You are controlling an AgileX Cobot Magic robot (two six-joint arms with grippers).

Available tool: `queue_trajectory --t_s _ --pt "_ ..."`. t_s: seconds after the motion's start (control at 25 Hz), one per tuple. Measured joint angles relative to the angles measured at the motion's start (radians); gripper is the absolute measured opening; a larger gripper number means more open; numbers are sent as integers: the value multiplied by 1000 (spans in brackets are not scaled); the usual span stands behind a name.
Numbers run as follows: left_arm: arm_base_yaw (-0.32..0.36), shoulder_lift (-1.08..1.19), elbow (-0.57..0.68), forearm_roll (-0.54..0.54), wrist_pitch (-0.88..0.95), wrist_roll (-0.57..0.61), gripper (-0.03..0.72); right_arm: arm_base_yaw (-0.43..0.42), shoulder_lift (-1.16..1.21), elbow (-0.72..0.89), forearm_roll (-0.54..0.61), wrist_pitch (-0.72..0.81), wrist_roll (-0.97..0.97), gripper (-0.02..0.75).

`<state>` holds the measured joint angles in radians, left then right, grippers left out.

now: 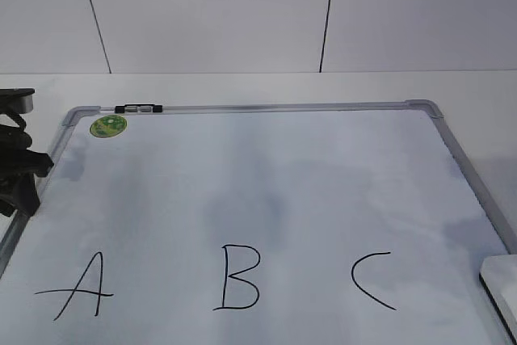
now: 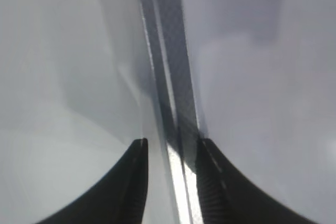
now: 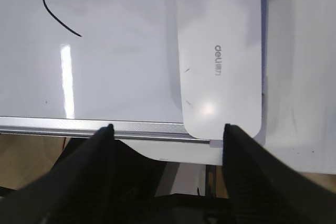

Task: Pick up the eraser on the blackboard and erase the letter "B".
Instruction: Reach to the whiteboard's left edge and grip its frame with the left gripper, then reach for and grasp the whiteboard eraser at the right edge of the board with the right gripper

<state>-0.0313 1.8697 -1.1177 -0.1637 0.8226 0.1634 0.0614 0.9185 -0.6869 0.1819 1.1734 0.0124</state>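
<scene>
The blackboard (image 1: 258, 183) is a white dry-erase board with a grey frame, lying flat. The letter "B" (image 1: 239, 278) is drawn in black between an "A" (image 1: 79, 286) and a "C" (image 1: 371, 279). The eraser (image 3: 219, 51) is a white block lying at the board's near right corner; only its edge shows in the exterior view (image 1: 502, 284). My right gripper (image 3: 167, 129) is open and empty, above the board's near edge, with the eraser's near end just beyond its right finger. My left gripper (image 2: 170, 145) is open over the board's left frame strip (image 2: 168, 77).
A green round sticker (image 1: 107, 125) and a small black-and-clear marker (image 1: 139, 108) sit at the board's far left corner. The left arm (image 1: 16, 159) stands at the board's left edge. A white wall rises behind the table.
</scene>
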Motion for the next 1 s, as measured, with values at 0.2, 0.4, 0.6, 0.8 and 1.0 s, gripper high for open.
queue_trajectory --t_s 0.2,0.4,0.6,0.8,1.0 --pt "23 0 0 0 0 -4 239 0 0 0 0 2 0 484" --pt "25 0 0 0 0 -4 239 0 0 0 0 2 0 484" --pt "25 0 0 0 2 -4 189 0 0 0 0 2 0 484" --pt "25 0 -4 -9 10 -4 113 0 0 0 0 2 0 484" --pt "25 0 -4 -9 18 -6 101 0 0 0 0 2 0 484"
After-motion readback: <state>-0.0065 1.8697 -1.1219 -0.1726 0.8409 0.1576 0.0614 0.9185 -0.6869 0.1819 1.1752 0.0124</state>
